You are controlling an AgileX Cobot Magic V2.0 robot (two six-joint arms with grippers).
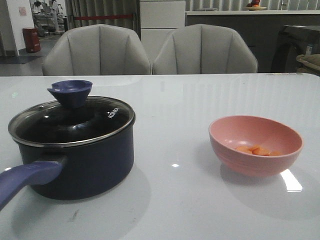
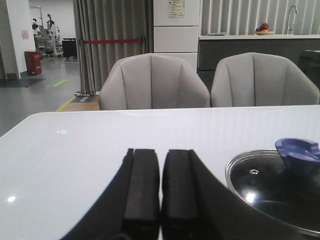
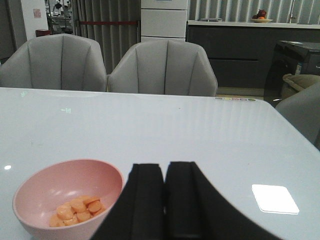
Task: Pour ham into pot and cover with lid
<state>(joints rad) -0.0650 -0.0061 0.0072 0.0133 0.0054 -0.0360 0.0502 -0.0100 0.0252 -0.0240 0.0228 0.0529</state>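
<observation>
Waiting at start: glass lid point(image 1: 75, 120) on saucepan point(image 1: 85, 165), ham point(image 1: 257, 150) in pink bowl point(image 1: 255, 145) (unpoured); left gripper point(image 2: 160, 195) and right gripper point(image 3: 165, 200) slightly open, empty.

Matte black left end effector point(image 2: 160, 200) and right end effector point(image 3: 165, 205), flat rectangular finger pads.

— What stood behind the glossy white surface point(image 1: 170, 100)?
— Two grey chairs point(image 1: 97, 50) (side by side), a dark counter point(image 1: 225, 22), grey curtains point(image 2: 112, 45) and a red bin point(image 1: 31, 40) far left.
</observation>
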